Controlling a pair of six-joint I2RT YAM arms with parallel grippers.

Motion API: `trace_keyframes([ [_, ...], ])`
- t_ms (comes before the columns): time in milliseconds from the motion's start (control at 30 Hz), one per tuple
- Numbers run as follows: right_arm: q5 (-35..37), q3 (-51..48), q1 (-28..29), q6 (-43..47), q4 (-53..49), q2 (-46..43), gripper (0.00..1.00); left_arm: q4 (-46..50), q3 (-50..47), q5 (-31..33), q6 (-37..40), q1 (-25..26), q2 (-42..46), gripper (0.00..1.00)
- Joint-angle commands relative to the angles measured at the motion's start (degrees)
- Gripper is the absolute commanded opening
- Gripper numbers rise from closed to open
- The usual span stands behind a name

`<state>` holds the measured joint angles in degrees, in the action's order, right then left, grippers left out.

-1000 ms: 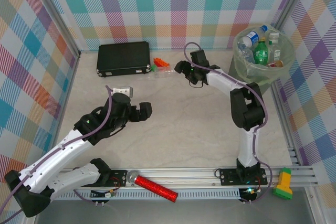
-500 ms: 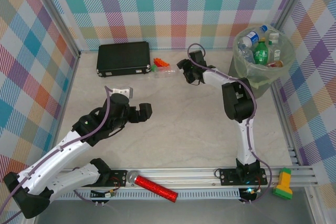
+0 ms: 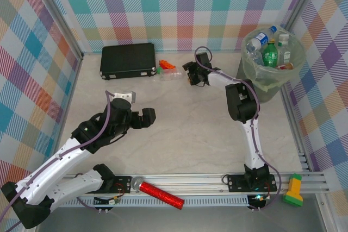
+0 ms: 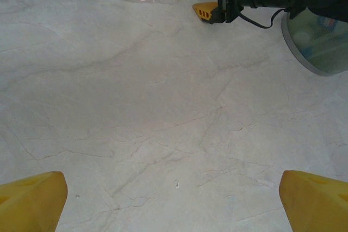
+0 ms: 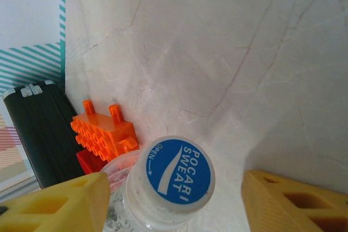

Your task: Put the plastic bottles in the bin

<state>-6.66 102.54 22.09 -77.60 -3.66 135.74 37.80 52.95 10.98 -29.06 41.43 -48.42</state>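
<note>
Fingers (image 5: 60, 205) of the right gripper (image 5: 176, 191) straddle the blue cap of a clear Pocari Sweat bottle (image 5: 179, 175) lying beside orange toy bricks (image 5: 103, 131), jaws partly open, not clamped. The left gripper (image 4: 174, 199) hovers wide open over the table (image 4: 163, 107). More bottles (image 3: 270, 52) sit in the bin (image 3: 254, 75).

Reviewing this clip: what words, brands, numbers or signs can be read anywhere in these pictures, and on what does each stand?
"POCARI SWEAT": white letters on the blue bottle cap, right wrist view.
"OPEN": small white letters near the rim of the same cap.
Labels on the bottles in the bin: too small to read in the top view.
</note>
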Motion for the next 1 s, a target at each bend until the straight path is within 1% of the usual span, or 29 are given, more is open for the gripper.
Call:
trace_keyframes([
  [0,-0.90,1.84,0.32,-1.15,-0.12,0.66,0.61,1.00,-0.83,0.01,0.74,-0.72,0.62,1.00],
  [33,-0.86,1.91,0.33,-1.20,-0.23,0.70,0.58,0.96,-0.79,-0.03,0.66,-0.68,0.61,1.00],
  [100,-0.38,1.61,0.33,-1.31,-0.04,0.66,0.57,1.11,-0.74,-0.10,0.66,-0.68,0.70,1.00],
  [167,-0.46,1.52,0.33,-1.11,0.07,0.60,0.51,1.34,-0.81,0.00,0.64,-0.67,1.02,1.00],
  [200,-0.55,1.27,0.33,-0.85,0.37,0.49,0.46,1.55,-0.89,0.09,0.66,-0.73,1.35,1.00],
  [300,-0.49,0.20,0.39,-0.61,1.04,-0.74,0.42,1.84,-1.17,0.67,0.63,-0.68,2.16,1.00],
  [367,-0.04,-1.13,0.55,-0.02,2.55,-1.99,0.34,2.01,-1.18,0.80,0.70,-0.66,2.51,1.00],
  [533,0.76,-2.02,0.94,2.73,1.57,-5.46,0.33,1.92,-1.24,0.71,0.59,-0.71,2.63,1.00],
  [733,2.73,-6.80,2.05,6.04,3.09,-12.26,0.33,2.03,-1.44,0.54,0.27,-0.65,3.80,1.00],
  [900,5.77,-9.53,3.36,11.27,0.59,-17.75,0.34,2.11,-1.79,0.36,-0.07,-0.66,4.98,1.00],
  [967,5.49,-10.68,3.49,12.30,-0.49,-18.98,0.34,2.21,-1.84,0.34,-0.24,-0.67,5.49,1.00],
])
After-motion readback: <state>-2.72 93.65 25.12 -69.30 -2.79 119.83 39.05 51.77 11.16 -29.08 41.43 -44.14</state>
